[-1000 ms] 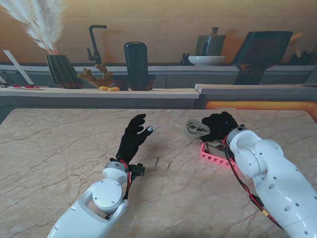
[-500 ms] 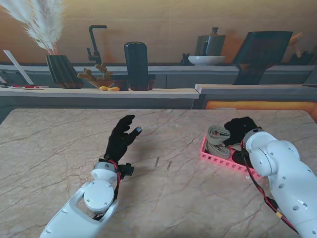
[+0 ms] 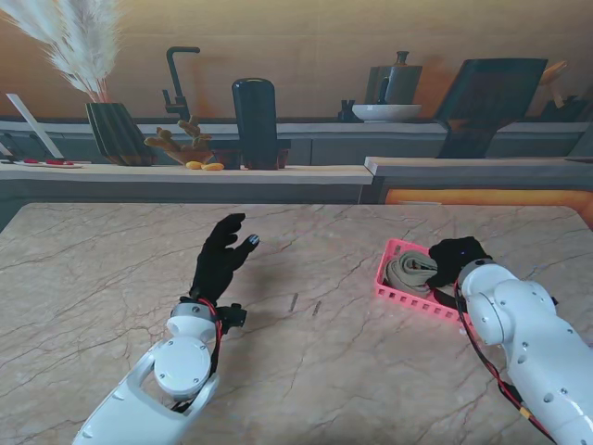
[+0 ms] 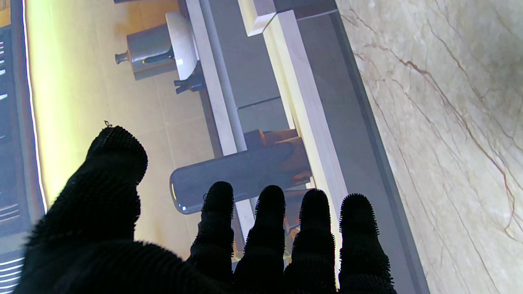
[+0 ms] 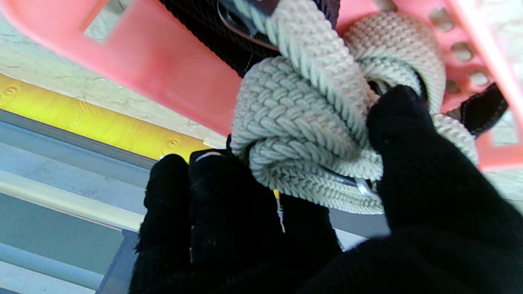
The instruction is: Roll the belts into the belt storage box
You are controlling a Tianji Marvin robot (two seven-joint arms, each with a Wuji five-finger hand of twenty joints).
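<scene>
One pink belt storage box [image 3: 400, 295], three belts inside.
Right hand [image 3: 454, 260] grips the coiled beige braided belt [image 3: 408, 273] over a black belt [image 5: 229, 36]; left hand [image 3: 220, 260], well apart, spread empty.

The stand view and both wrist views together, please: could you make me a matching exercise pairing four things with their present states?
Things:
1. black-gloved left hand
2. black-gloved right hand
3. beige braided rolled belt
4. pink plastic perforated storage box

States:
A. sits on the marble table at the robot's right
B. fingers spread, holding nothing
C. lies coiled inside the box
D. fingers closed on the belt

Pairs: 1-B, 2-D, 3-C, 4-A
</scene>
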